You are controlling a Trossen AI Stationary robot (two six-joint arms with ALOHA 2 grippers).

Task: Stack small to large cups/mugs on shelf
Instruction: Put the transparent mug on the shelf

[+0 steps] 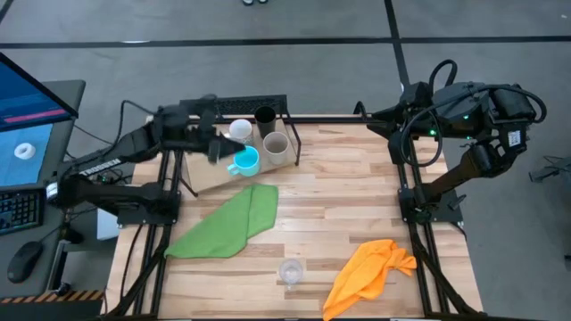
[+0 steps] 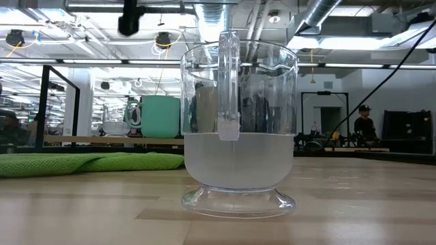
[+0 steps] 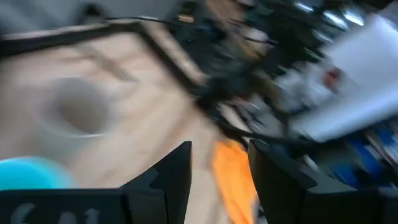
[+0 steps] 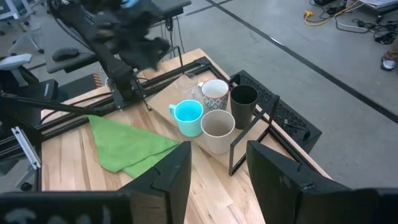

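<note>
On the shelf (image 1: 203,176) at the table's far left stand a blue mug (image 1: 245,161), a white mug (image 1: 239,129), a grey-beige cup (image 1: 277,147) and a black cup (image 1: 265,116), all upright and close together. A clear glass (image 4: 186,84) shows faintly beside the white mug. Another clear glass (image 1: 292,270) stands alone near the front edge. My left gripper (image 1: 212,143) hovers open just left of the mugs, holding nothing. My right gripper (image 4: 217,155) is raised at the far right, open and empty.
A green cloth (image 1: 227,223) lies spread left of the table's middle. An orange cloth (image 1: 370,269) lies crumpled at the near right. The shelf's black wire frame (image 1: 254,105) stands at its two ends. A person (image 2: 364,122) shows far off in the room.
</note>
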